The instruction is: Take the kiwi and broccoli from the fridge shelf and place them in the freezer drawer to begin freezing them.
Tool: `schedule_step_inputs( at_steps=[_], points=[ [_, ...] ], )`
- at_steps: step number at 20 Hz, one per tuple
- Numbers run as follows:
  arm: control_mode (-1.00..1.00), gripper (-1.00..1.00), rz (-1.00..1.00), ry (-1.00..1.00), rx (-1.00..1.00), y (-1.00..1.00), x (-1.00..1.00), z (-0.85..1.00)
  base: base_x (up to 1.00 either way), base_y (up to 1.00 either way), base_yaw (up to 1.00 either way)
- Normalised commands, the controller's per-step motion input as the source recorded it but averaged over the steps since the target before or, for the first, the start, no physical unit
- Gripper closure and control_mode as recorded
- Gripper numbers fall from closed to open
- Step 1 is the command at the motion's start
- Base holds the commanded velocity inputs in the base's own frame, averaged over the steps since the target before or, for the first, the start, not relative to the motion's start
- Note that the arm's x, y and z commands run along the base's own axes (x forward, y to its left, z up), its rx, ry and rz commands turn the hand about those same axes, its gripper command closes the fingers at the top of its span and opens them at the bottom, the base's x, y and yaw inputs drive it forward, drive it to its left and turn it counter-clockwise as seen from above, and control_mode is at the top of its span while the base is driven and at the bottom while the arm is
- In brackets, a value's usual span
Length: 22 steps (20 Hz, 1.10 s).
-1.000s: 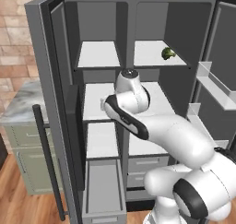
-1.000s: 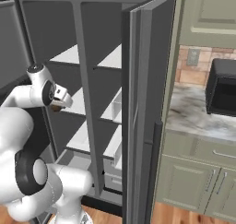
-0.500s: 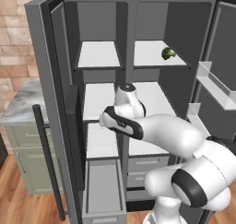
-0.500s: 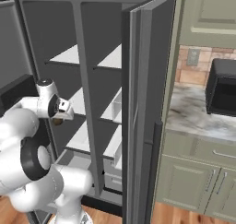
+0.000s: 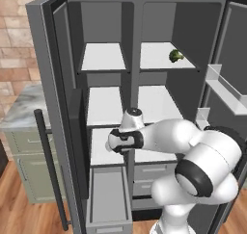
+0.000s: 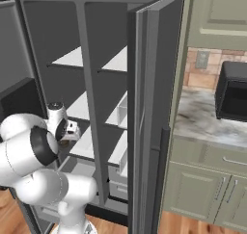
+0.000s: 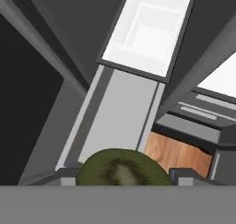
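Brownish-olive and dull, the kiwi [image 7: 122, 168] sat between the two dark fingers [image 7: 120, 176] in the hand view, one tip showing at each side of the fruit, so the fingers were closed on it at a middling spread rather than empty. Beyond the fruit, that view looked down into the freezer drawer [image 7: 117, 119], a long, narrow grey box pulled out, with plain grey inside. A strip of wooden floor [image 7: 177, 155] showed beside the drawer.

From the left base view, the white arm bent across the front of the open fridge, and its hand [image 5: 118, 140] hung above the freezer drawer [image 5: 108, 199], which stood pulled out at the bottom of the left column. The kiwi itself could not be made out there. The broccoli [image 5: 175, 56], bright green and bumpy, lay on the fridge shelf [image 5: 164, 57] at the upper right, near its right end and well apart from the hand.

In the right base view, the hand [image 6: 70, 130] reached into the fridge from the left at about the height of the lower shelves. To the right of the fridge stood pale green cabinets under a marble counter [image 6: 202, 120], with a dark appliance [image 6: 234, 91] on it.
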Motion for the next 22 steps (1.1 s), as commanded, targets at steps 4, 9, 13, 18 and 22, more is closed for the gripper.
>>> schedule_step_inputs(
  at_steps=[4, 9, 13, 18, 22],
  points=[
    [-1.0, 1.0, 0.07, 0.0, 0.0, 0.0, -0.02, -0.74, 0.0, 0.0, 0.0],
    [-1.0, 1.0, 0.0, 0.03, -0.01, 0.14, -0.05, -0.72, 0.0, 0.0, 0.0],
    [-1.0, 1.0, 0.0, 0.11, -0.03, 0.34, -0.04, -0.52, 0.0, 0.0, 0.0],
    [-1.0, 1.0, 0.0, 0.11, 0.0, 0.02, -0.08, -0.41, 0.0, 0.0, 0.0],
    [-1.0, 1.0, 0.0, 0.06, 0.0, 0.0, -0.05, -0.61, 0.0, 0.0, 0.0]
  ],
)
